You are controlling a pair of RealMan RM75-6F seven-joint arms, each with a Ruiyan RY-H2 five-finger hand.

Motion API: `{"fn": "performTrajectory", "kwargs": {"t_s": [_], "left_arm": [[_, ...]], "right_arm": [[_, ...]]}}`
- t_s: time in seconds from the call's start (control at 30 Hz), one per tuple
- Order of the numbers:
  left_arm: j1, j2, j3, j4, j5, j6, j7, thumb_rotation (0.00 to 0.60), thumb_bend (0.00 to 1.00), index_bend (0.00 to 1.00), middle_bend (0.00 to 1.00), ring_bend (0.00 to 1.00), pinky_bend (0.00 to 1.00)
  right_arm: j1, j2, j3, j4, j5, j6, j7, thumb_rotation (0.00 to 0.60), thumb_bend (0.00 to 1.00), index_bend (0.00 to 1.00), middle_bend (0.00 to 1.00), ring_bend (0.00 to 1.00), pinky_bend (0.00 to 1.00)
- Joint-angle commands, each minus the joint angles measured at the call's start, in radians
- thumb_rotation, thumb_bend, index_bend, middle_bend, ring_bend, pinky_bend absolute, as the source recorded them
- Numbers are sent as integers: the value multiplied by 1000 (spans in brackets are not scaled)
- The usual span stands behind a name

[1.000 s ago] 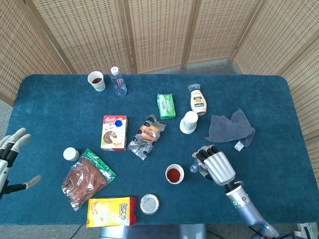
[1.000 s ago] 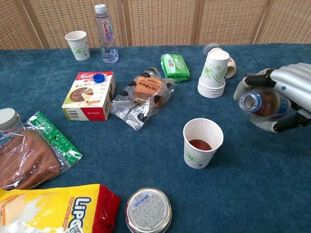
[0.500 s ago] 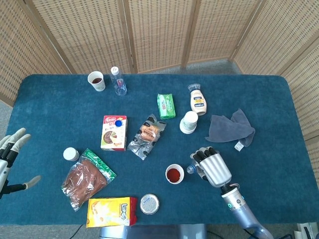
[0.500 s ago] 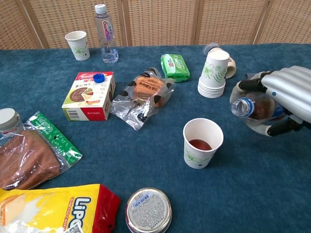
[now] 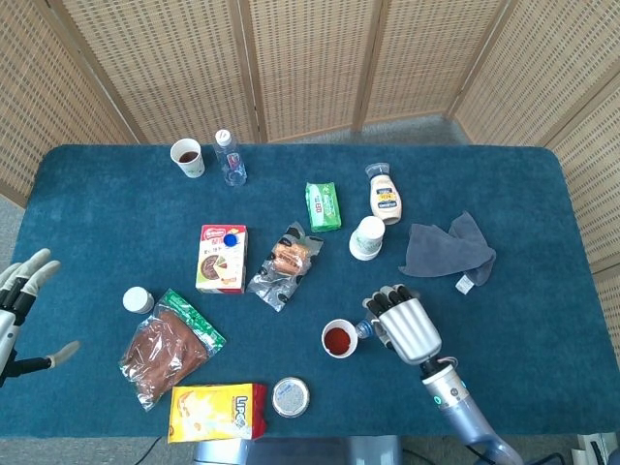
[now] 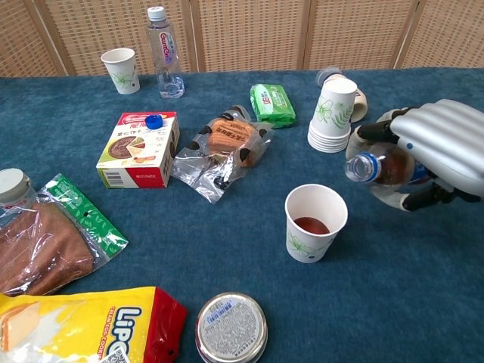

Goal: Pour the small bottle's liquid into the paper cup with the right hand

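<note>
My right hand [image 6: 431,155] [image 5: 405,324] grips the small bottle [image 6: 380,167], which lies tilted with its uncapped mouth pointing left toward the paper cup [image 6: 314,223] [image 5: 340,338]. The mouth hangs just right of the cup's rim and slightly above it. Dark liquid sits in the bottom of the cup and inside the bottle. In the head view only the small bottle's neck [image 5: 362,329] shows past the fingers. My left hand [image 5: 21,300] hovers open off the table's left edge, far from both.
A stack of paper cups [image 6: 331,115] stands just behind the right hand. A snack pouch [image 6: 222,147], a red box [image 6: 138,149], a round tin [image 6: 231,328] and a yellow bag [image 6: 83,326] lie to the left. A grey cloth [image 5: 448,247] lies at right.
The right hand has carried the tilted bottle leftward, bringing its mouth close to the cup's rim. The left hand has not moved.
</note>
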Motion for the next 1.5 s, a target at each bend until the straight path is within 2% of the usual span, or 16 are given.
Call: {"fn": "performTrajectory", "kwargs": {"t_s": [0.03,0.37,0.9,1.5], "left_arm": [[0,0,-1,1,-1,1,-2,600,150,0,0,0,0],[-1,3,-1,4,0,1,-8,600,149,0,0,0,0],[-4,4,-1,5,-3,-3,-12,600,149,0,0,0,0],[-6,3,-1,3,-4,-8,-8,600,150,0,0,0,0]], "right_arm": [[2,-5,1,-3,1,-3,-12,600,812,389,615,313,860],[7,-28,4,12,-18,8,-55,600,810,389,616,312,861],[17,-61,6,98,-65,40,-122,600,812,390,618,312,860],[18,-92,-9,189,-117,83,-134,600,815,392,620,313,860]]}}
